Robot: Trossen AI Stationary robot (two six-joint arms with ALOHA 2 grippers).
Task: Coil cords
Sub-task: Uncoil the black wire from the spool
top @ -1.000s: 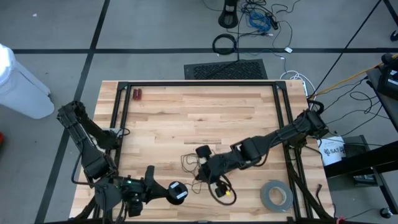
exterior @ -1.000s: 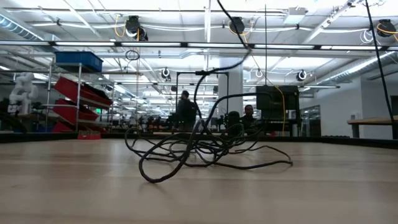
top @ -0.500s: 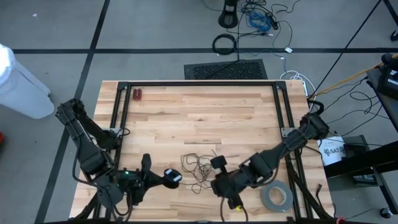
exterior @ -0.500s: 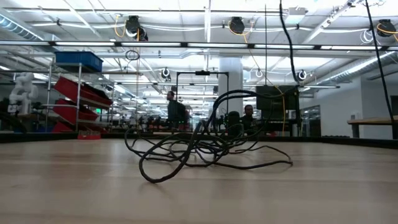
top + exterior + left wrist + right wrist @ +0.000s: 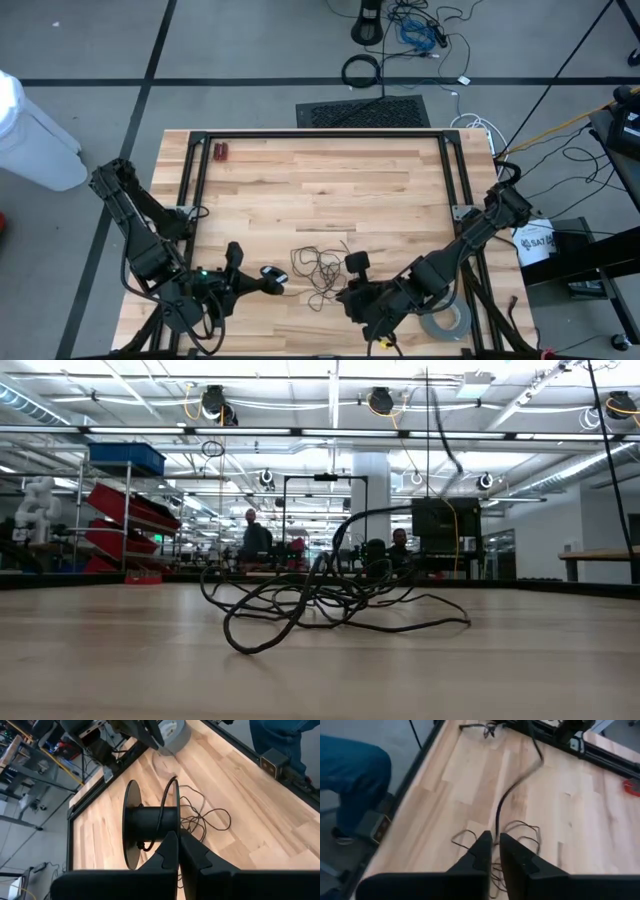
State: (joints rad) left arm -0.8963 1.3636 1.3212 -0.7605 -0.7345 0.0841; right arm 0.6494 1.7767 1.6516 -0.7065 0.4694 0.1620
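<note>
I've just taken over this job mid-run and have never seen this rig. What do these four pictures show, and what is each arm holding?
This is a robot with two dark arms at a wooden table, each ending in a grasping tool. One picture looks straight down from above, one looks level across the tabletop, and two come from cameras on the wrists. On the wood lie a loose tangle of thin black cord and a grey tape roll, which is partly under the right arm. The left tool is shut and appears to hold a black spool with a turn of cord on it. The right tool hovers over the tangle, and a strand rises past it. A person's blue trouser leg shows beside the table.
</note>
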